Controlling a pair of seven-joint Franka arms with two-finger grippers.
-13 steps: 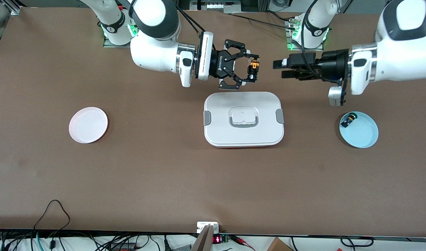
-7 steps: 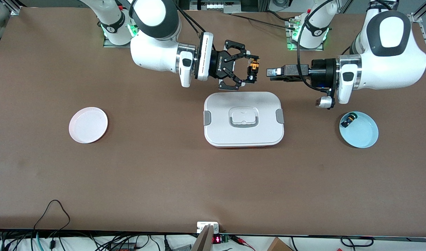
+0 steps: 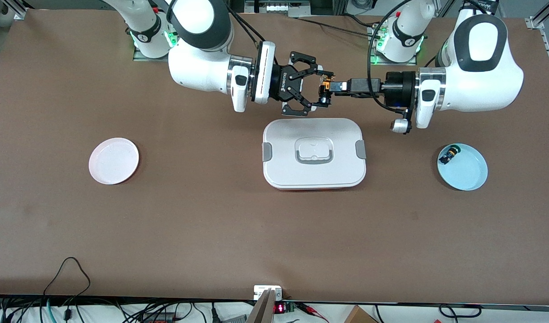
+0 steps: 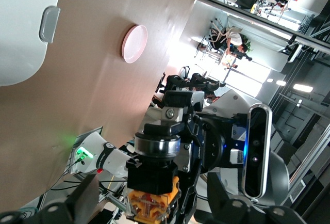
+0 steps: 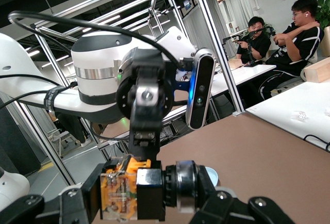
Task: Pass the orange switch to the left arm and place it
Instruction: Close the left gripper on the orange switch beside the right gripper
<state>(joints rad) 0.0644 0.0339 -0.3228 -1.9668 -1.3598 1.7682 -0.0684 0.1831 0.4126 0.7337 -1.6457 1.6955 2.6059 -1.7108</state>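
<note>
The orange switch (image 3: pixel 324 89) is held in the air by my right gripper (image 3: pixel 322 92), which is shut on it, over the table just on the robots' side of the white box (image 3: pixel 314 152). In the right wrist view the switch (image 5: pixel 134 190) lies clamped lengthwise between the fingers. My left gripper (image 3: pixel 338 86) has reached the switch from the left arm's end. In the left wrist view the switch (image 4: pixel 153 193) sits between the left fingers (image 4: pixel 86 199), which stand apart from it on both sides, open.
A pale pink plate (image 3: pixel 113 160) lies toward the right arm's end. A light blue plate (image 3: pixel 467 172) toward the left arm's end holds a small green-capped switch (image 3: pixel 449 154). The box also shows in the left wrist view (image 4: pixel 20 28).
The left arm has swung toward the right gripper and turned its gripper edge-on. Its fingers now sit around the switch. The right arm has stayed still with the switch.
</note>
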